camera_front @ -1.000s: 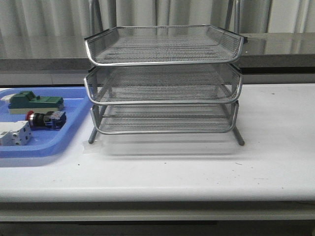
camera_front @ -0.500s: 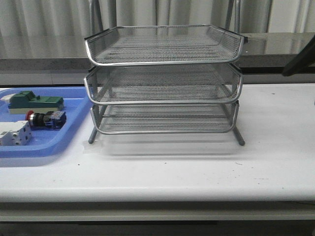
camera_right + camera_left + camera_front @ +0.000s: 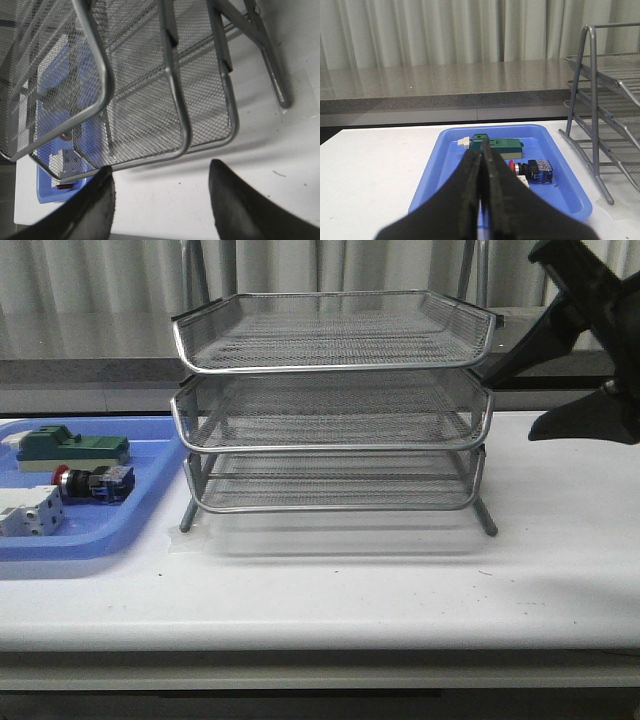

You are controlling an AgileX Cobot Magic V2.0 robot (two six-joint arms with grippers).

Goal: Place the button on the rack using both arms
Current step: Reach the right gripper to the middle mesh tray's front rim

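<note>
While the rack (image 3: 332,405) fills mid-frame, the right gripper (image 3: 160,200) hangs at upper right, fingers spread and empty. Left gripper (image 3: 481,165) is pressed together, holding nothing. The button (image 3: 92,481) lies in the blue tray (image 3: 100,540), lower left.

— What sort of place are you working in?
— You're at a lab-style test bench: a plain white surface (image 3: 400,590) with pale curtains (image 3: 100,290) behind, and a grey stone ledge (image 3: 420,85) along the back.
— What tells you that?
— You see a blue tray (image 3: 110,535) of electrical parts beside a wire-mesh rack (image 3: 335,405), and a black robot arm (image 3: 585,300) reaching in
</note>
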